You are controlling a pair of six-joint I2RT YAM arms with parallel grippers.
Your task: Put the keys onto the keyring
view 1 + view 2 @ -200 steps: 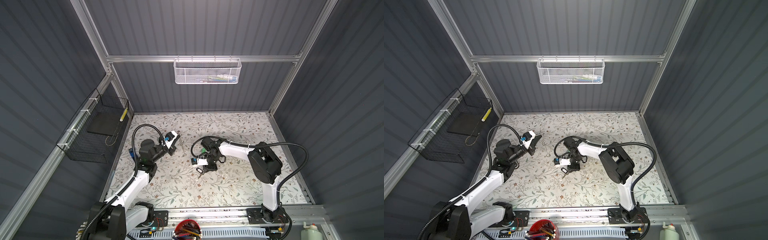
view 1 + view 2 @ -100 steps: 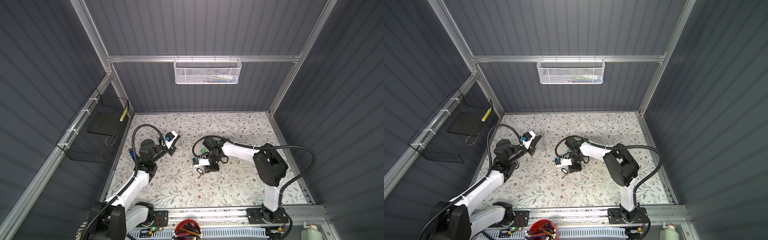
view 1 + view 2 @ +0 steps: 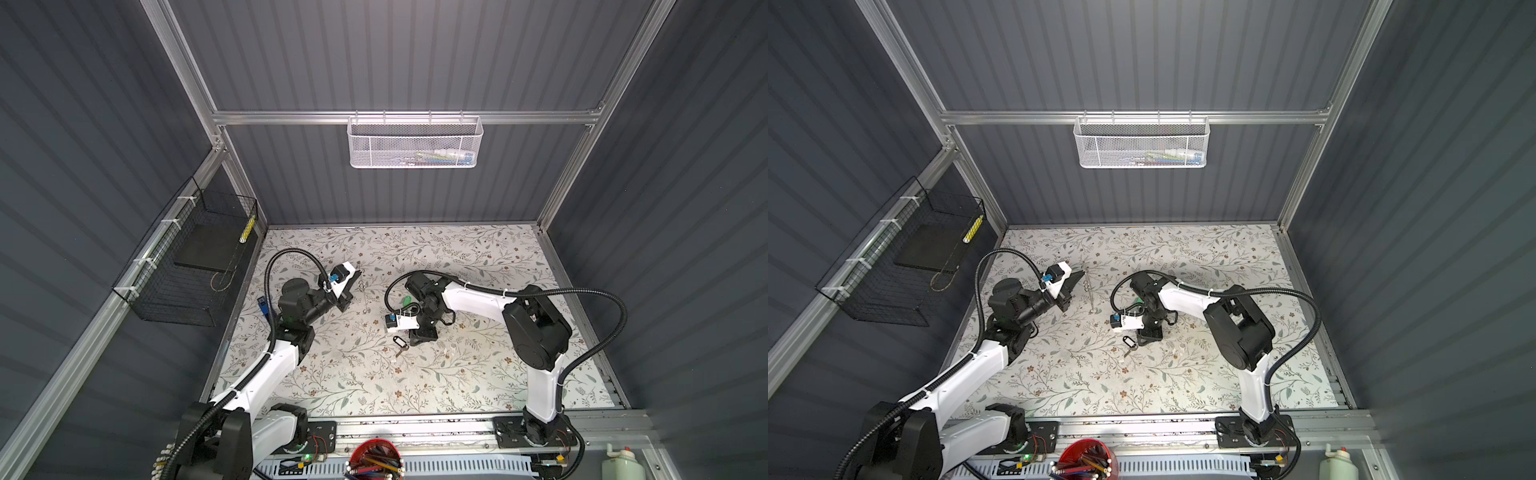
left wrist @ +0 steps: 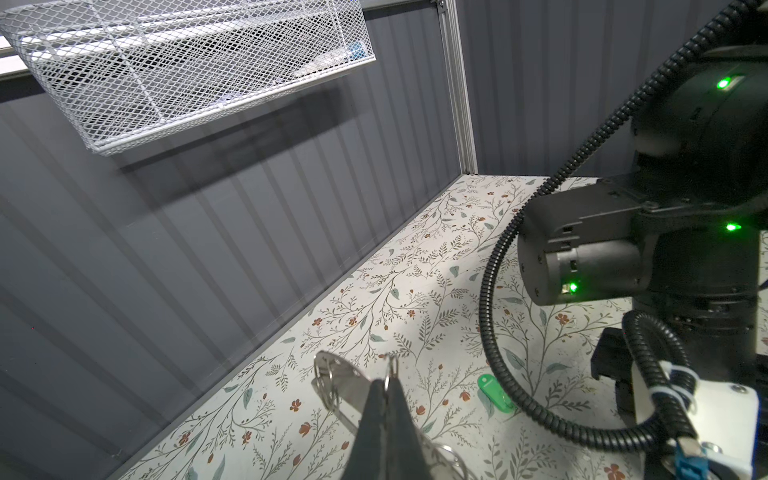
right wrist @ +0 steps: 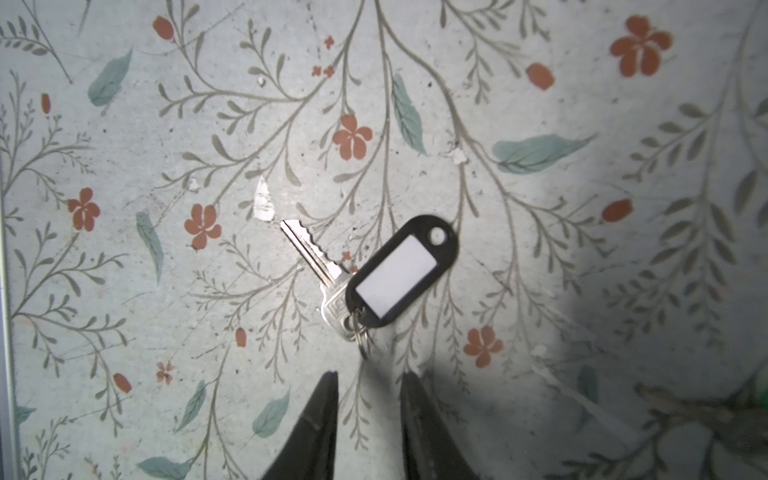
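The keyring (image 4: pixel 338 384), a flat metal piece with wire loops, hangs above the table with my left gripper (image 4: pixel 388 380) shut on one of its loops. In both top views it shows edge-on (image 3: pixel 363 291) (image 3: pixel 1089 291) beside the left gripper (image 3: pixel 355 276) (image 3: pixel 1080 275). A silver key with a black-rimmed tag (image 5: pixel 401 274) (image 3: pixel 400 343) (image 3: pixel 1128 343) lies flat on the floral table. My right gripper (image 5: pixel 370 376) (image 3: pixel 420 336) (image 3: pixel 1148 335) points down just behind that key's small ring, open and empty. A green-tagged key (image 4: pixel 492 392) (image 3: pixel 406 300) lies near the right arm's cable.
A white mesh basket (image 3: pixel 415 145) hangs on the back wall and a black wire basket (image 3: pixel 187 270) on the left wall. A small blue object (image 3: pixel 262 306) lies by the left arm. A red cup of pencils (image 3: pixel 374 457) stands at the front rail.
My right gripper's jaws have spread wider over the black-tagged key, and the right arm has shifted slightly. The left arm has not moved, but the hanging keyring has turned slightly.
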